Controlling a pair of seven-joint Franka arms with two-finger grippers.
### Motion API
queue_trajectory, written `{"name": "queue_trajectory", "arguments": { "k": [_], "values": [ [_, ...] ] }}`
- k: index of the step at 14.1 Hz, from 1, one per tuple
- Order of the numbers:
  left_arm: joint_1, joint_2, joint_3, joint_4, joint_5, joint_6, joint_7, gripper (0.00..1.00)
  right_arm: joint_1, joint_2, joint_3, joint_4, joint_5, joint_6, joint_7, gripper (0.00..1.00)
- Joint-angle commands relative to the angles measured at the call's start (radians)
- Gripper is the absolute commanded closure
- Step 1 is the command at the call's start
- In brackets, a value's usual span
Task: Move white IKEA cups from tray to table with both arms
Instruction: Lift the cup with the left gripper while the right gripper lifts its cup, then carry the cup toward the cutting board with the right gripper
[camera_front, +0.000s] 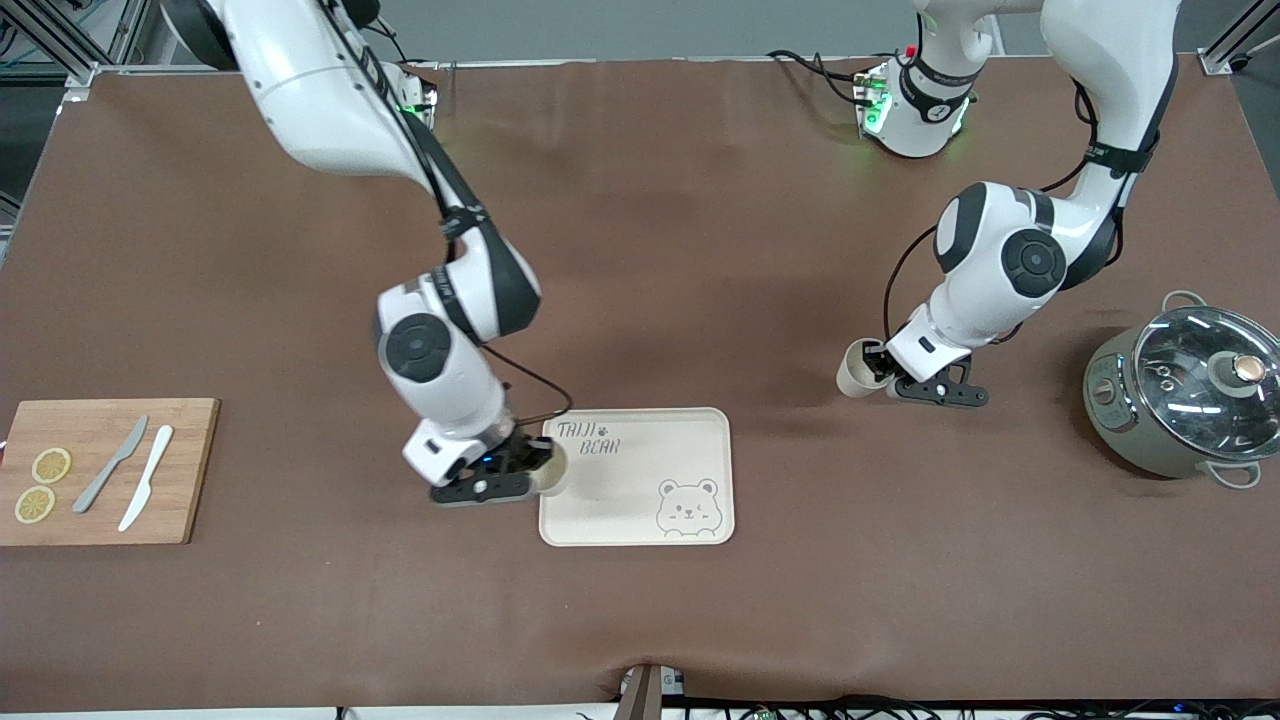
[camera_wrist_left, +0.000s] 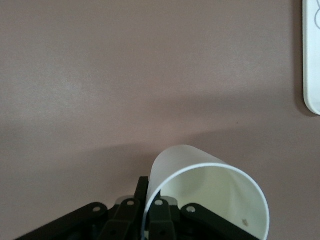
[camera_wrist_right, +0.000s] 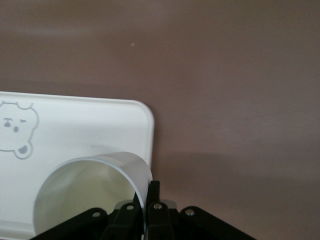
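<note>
- Nearest the front camera among the task's things: tray (camera_front: 640, 520), cream, rectangular, rounded corners, grey bear face and "TAIJI BEAR" print; matte and rigid by the look.
- Right gripper (camera_front: 500, 478) sits at the tray's edge toward the right arm's end, fingers clenched on the rim wall of one white cup (camera_front: 550, 478). This cup is over that tray edge, not yet clear of it.
- Left gripper (camera_front: 915, 385) is over bare table (camera_front: 700, 250) cloth, well apart from the tray toward the left arm's end, pinching the wall of the second cup (camera_front: 858, 370). The cup hangs tilted, mouth partly toward the wrist camera.
- Handling, as a judgement: cups are thin-walled, smooth, handleless, slightly tapered; likely light and stiff, somewhat slippery. A rim pinch, one finger inside and one outside, suits them, though a tilted cup could tip on landing.
- Table cloth is brown, matte and flat.
- Also present: wooden cutting board (camera_front: 105, 470), lidded pot (camera_front: 1185, 395).
</note>
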Motion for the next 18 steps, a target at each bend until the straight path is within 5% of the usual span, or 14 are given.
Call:
{"name": "queue_trajectory", "arguments": {
  "k": [1, 10, 18],
  "values": [
    [0.009, 0.006, -0.011, -0.038, -0.028, 0.055, 0.011, 1.00, -0.093, -0.094, 0.015, -0.063, 0.013, -0.078, -0.205, 1.00],
    [0.011, 0.058, -0.004, -0.052, -0.012, 0.076, 0.014, 1.00, -0.386, -0.120, 0.018, -0.100, 0.083, -0.094, -0.882, 1.00],
    [0.042, 0.105, 0.001, -0.063, 0.070, 0.146, 0.014, 1.00, -0.439, -0.016, 0.016, -0.092, 0.103, -0.042, -1.007, 1.00]
  ]
}}
